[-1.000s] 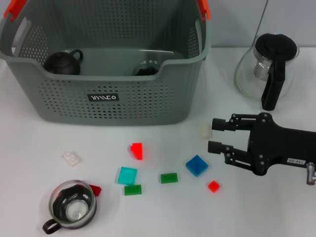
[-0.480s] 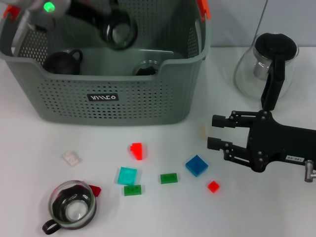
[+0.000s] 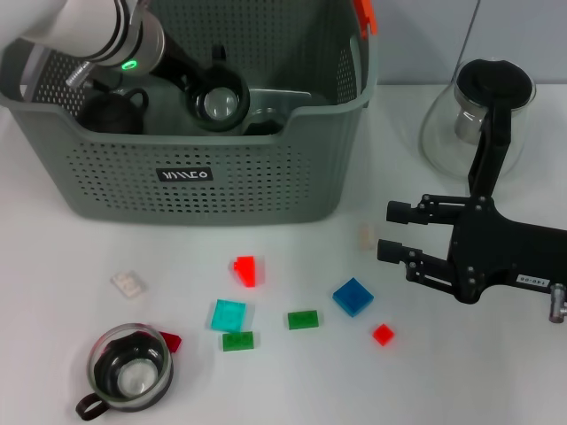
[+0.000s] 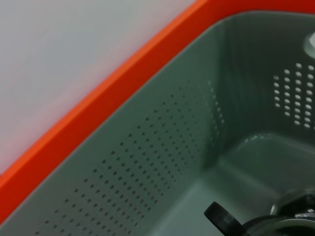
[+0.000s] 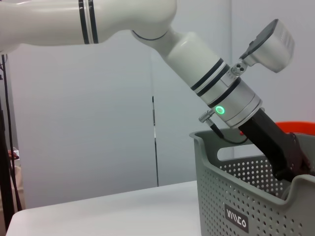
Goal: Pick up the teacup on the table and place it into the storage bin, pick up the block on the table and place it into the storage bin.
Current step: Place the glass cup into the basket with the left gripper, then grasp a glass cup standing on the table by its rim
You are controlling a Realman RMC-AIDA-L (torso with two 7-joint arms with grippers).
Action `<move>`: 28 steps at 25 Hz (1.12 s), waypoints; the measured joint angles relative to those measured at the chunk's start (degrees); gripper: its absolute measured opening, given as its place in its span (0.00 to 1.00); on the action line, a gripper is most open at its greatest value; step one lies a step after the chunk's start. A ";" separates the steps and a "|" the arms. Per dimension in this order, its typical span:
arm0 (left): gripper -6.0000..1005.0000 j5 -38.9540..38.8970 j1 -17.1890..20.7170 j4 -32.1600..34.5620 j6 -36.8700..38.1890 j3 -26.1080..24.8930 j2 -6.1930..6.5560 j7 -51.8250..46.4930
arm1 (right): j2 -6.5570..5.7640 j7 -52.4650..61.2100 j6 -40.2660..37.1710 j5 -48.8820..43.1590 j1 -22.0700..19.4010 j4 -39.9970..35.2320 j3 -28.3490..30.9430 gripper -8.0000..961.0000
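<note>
White table (image 3: 461, 372) — left gripper (image 3: 219, 99) grips teacup (image 3: 221, 104) inside storage bin (image 3: 190, 177); right gripper (image 3: 392, 232) apart.

The left gripper (image 3: 217, 102) reaches inside the storage bin (image 3: 190, 181) while the right gripper (image 3: 394, 232) hovers open-fingered beside scattered blocks

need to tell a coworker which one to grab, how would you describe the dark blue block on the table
Start at the grey storage bin and look at the white table in front of its right corner, where small blocks lie scattered. The dark blue block lies just left of the right gripper, above a small red block. It is the only dark blue one; the teal block is lighter.
</note>
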 joint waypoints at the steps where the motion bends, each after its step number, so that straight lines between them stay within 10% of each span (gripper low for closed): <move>1: 0.13 0.07 -0.26 -0.76 -0.02 0.48 0.13 0.19 | 0.00 0.00 0.01 -0.01 -0.02 0.00 0.02 0.51; 11: 0.15 0.20 -2.35 -5.41 -0.33 2.40 0.77 -0.41 | 0.00 0.00 0.05 -0.08 0.18 0.00 0.10 0.52; 19: 0.26 -10.20 4.25 14.25 6.63 -12.46 -1.58 0.95 | 0.00 0.00 -0.44 0.17 0.00 0.00 0.10 0.52; 23: 0.37 -35.40 8.14 13.07 19.72 -25.53 2.15 7.94 | 0.00 0.00 -0.47 0.24 -0.05 0.01 0.18 0.51; 28: 0.57 -71.40 10.39 -11.29 46.53 -41.04 9.95 26.88 | -0.01 -0.03 -0.52 0.17 0.01 0.64 0.18 0.52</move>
